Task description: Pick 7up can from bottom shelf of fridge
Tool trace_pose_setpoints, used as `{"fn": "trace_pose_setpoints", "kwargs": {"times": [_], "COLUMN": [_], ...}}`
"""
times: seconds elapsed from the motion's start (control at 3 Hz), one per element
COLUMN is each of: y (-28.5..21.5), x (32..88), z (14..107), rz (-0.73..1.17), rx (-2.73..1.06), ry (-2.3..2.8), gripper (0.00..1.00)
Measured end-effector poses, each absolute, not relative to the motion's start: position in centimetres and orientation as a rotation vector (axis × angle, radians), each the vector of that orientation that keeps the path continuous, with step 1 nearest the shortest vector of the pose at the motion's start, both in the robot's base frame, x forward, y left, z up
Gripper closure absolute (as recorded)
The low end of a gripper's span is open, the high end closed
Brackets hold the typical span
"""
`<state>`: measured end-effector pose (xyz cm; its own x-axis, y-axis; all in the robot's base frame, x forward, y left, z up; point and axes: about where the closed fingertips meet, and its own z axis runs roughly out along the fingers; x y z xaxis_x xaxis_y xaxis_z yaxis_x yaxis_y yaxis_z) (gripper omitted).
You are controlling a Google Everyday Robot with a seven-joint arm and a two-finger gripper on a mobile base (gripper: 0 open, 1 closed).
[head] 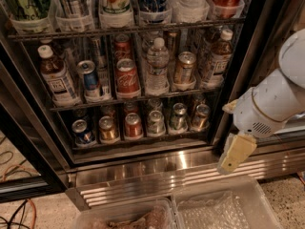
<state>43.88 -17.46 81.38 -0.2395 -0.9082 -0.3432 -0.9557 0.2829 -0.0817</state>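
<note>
The fridge (143,168) stands open, with a ribbed steel base. Its bottom shelf (143,138) is a dark wire rack holding a row of short cans. The 7up can (156,123) has a silver top and a green body; it stands fifth from the left, between a pale silvery can and an orange-gold can. My gripper (230,163) hangs tan-coloured from the white arm (271,104). It is outside the fridge, to the right of and below the shelf, in front of the steel base and apart from all the cans.
The rack above holds bottles and cans (156,66). The dark door frame post (228,66) stands between the shelf and my arm. Two clear plastic bins (224,206) sit on the floor in front. Cables (19,209) lie at the lower left.
</note>
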Motion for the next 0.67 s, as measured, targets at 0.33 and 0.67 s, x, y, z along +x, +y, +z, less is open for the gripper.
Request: {"fn": "trace_pose_setpoints", "kwargs": {"times": [0.33,0.67], "y": [-16.1,-14.6], "x": [44.1,43.9], "z": [77.4,72.9], "rz": [0.287,0.389], "rx": [-1.661,-1.556], "ry": [2.264,2.290], "gripper": [0.00,0.00]}}
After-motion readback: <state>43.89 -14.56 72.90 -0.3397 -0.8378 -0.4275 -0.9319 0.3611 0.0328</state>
